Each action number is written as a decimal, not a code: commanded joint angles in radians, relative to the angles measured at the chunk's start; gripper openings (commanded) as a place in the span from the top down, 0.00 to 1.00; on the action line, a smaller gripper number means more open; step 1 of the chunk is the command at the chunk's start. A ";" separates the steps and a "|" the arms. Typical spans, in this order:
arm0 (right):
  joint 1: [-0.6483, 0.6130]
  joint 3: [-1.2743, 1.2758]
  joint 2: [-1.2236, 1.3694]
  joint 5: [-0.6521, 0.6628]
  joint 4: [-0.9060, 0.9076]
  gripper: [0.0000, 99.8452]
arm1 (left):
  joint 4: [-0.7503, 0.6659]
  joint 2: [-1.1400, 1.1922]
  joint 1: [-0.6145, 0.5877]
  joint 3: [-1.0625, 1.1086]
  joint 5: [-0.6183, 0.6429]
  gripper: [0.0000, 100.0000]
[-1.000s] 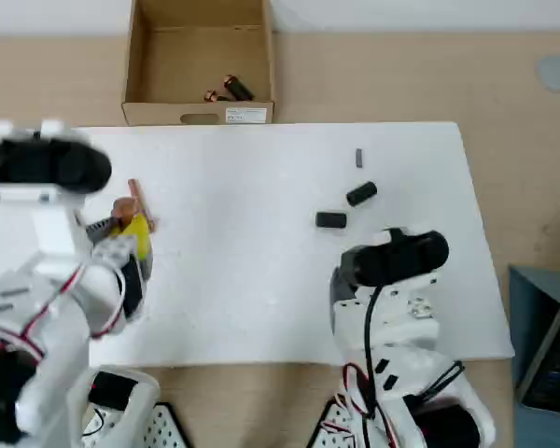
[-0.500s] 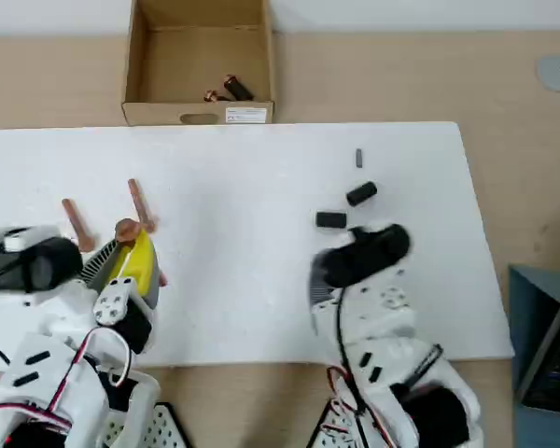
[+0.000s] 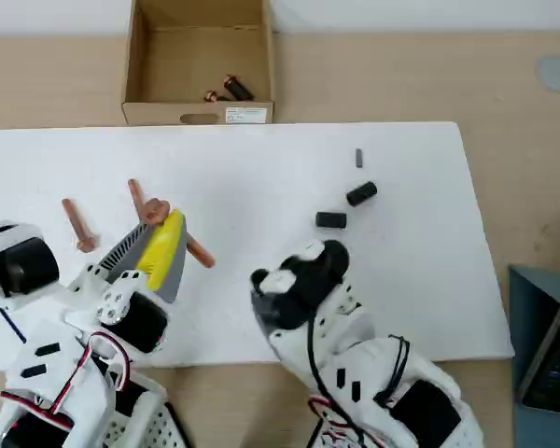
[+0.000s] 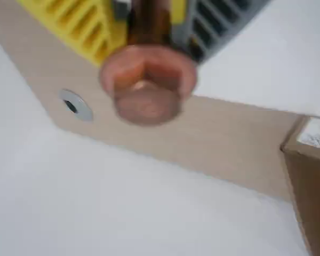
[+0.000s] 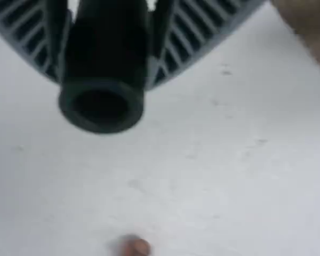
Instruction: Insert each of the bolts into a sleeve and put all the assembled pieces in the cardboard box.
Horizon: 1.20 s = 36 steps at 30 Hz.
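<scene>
My left gripper (image 3: 159,245), with one yellow and one grey finger, is shut on a copper bolt (image 3: 198,250) above the left part of the white mat (image 3: 261,168). In the left wrist view the bolt's hex head (image 4: 148,85) sticks out past the left gripper (image 4: 149,21). My right gripper (image 5: 104,32) is shut on a black sleeve (image 5: 101,80), open end outward, over the mat. The right arm (image 3: 299,275) stands at the mat's front middle. A copper bolt tip (image 5: 133,246) shows beyond the sleeve. Two loose bolts (image 3: 135,194) (image 3: 77,226) and two loose sleeves (image 3: 361,194) (image 3: 330,220) lie on the mat.
The cardboard box (image 3: 198,112) stands behind the mat at the left, with assembled pieces (image 3: 229,90) inside; its corner (image 4: 309,176) shows past the left gripper. A small grey pin (image 3: 358,158) lies at the back right. A dark device (image 3: 551,345) sits at the right edge.
The left arm has lowered and shifted right, carrying the bolt toward the mat's middle. The right arm has swung left, away from the loose sleeves, toward the left gripper.
</scene>
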 commanded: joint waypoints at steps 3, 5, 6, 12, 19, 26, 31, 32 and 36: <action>-0.035 -0.001 -0.085 0.080 -0.057 0.99 | -0.026 -0.002 0.083 -0.011 0.017 1.00; -0.035 -0.001 -0.085 0.109 -0.057 0.99 | -0.029 -0.002 0.100 -0.005 0.017 1.00; -0.035 -0.001 -0.085 0.118 -0.057 0.99 | -0.026 -0.002 0.101 -0.003 0.017 1.00; -0.058 -0.001 -0.085 0.160 -0.080 0.99 | -0.023 -0.001 0.158 0.049 0.017 1.00; -0.082 -0.001 -0.084 0.167 -0.097 0.99 | -0.032 -0.004 0.161 0.133 0.012 1.00; -0.081 -0.002 -0.084 0.166 -0.097 0.99 | -0.023 -0.004 0.169 0.158 0.017 1.00; -0.079 -0.001 -0.084 0.166 -0.094 0.99 | 0.061 -0.005 0.249 0.109 0.011 1.00; -0.079 -0.001 -0.084 0.166 -0.092 0.99 | 0.087 -0.005 0.264 0.097 0.011 1.00; -0.079 -0.001 -0.084 0.166 -0.092 0.99 | 0.176 -0.005 0.276 0.057 0.011 1.00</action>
